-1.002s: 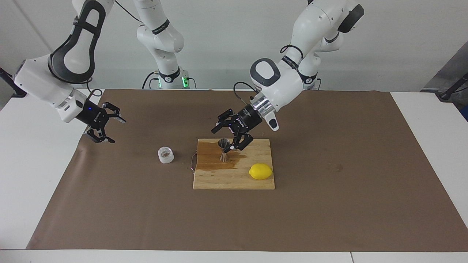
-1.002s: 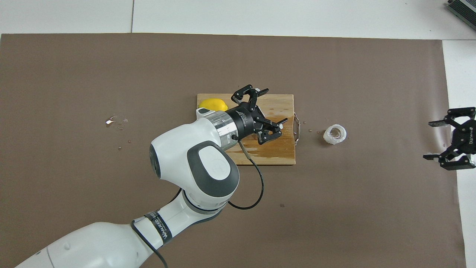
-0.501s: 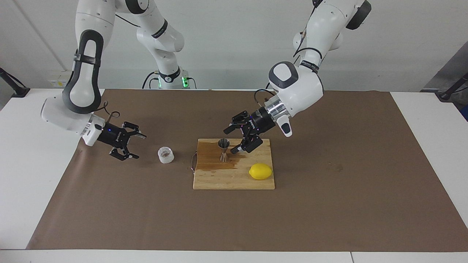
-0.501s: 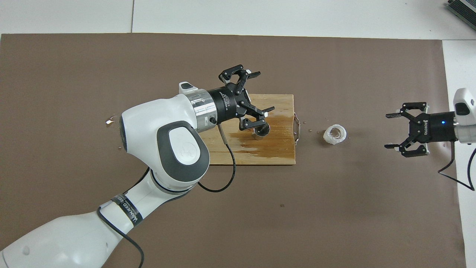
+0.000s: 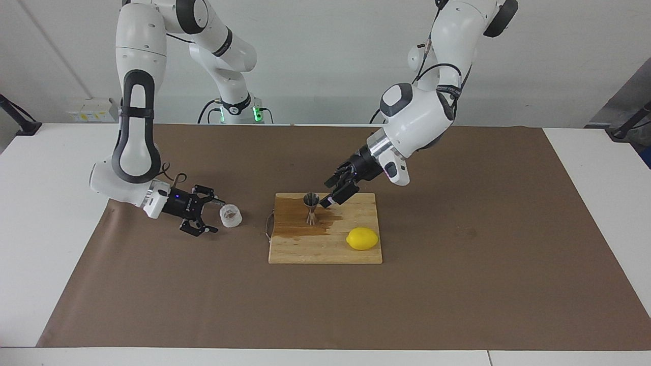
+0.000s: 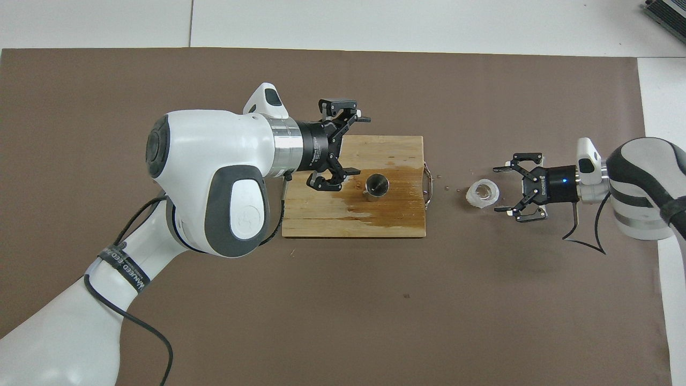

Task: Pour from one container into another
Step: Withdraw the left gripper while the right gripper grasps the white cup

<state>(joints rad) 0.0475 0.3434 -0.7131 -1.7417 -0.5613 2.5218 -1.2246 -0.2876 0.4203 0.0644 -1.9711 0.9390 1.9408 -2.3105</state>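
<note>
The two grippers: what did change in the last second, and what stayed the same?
The right gripper came down, open, to table level beside the glass cup, not gripping it. The left gripper drew back, open, from over the jigger toward the cutting board's edge. Cup, jigger, board and lemon did not move.

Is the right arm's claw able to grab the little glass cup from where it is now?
Probably yes. The right gripper sits low with its fingers open, right beside the glass cup and pointing at it. Nothing lies between them on the brown mat. It is not around the cup yet.
</note>
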